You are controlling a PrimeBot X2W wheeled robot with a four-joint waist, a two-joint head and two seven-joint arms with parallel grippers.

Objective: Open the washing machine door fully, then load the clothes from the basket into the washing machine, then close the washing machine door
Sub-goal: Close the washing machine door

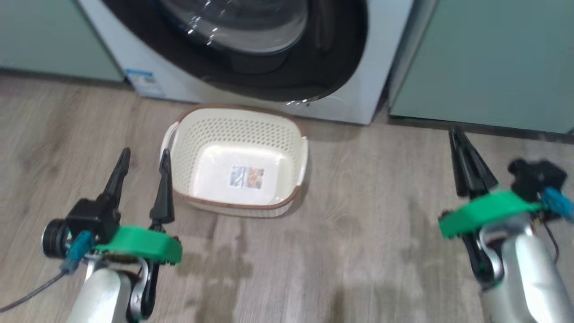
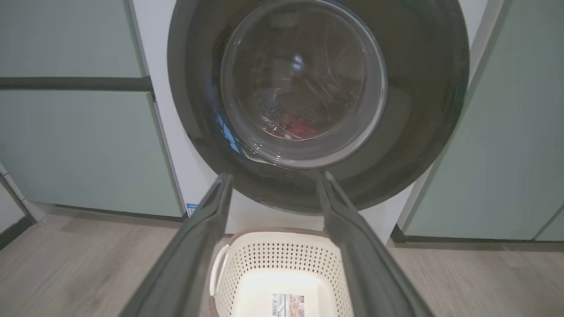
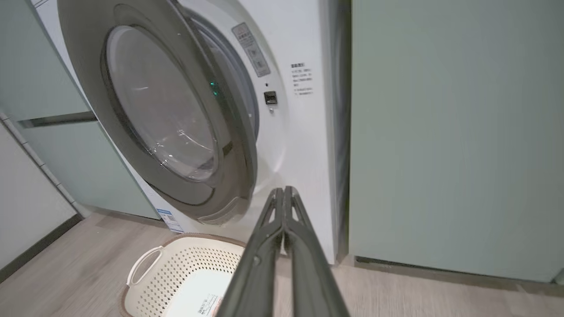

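Basket (image 1: 237, 132) empty on floor (image 1: 381, 224); red clothes (image 2: 302, 128) already in washer (image 3: 299, 145). Door (image 3: 163, 119) ajar, so closing step. L hand (image 1: 145, 154) fingers apart, R hand (image 1: 455, 133) together, both empty. Next: push door till latched.

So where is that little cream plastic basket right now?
In the head view the cream perforated plastic basket sits on the wooden floor just before the white washing machine, nearer the left claw.
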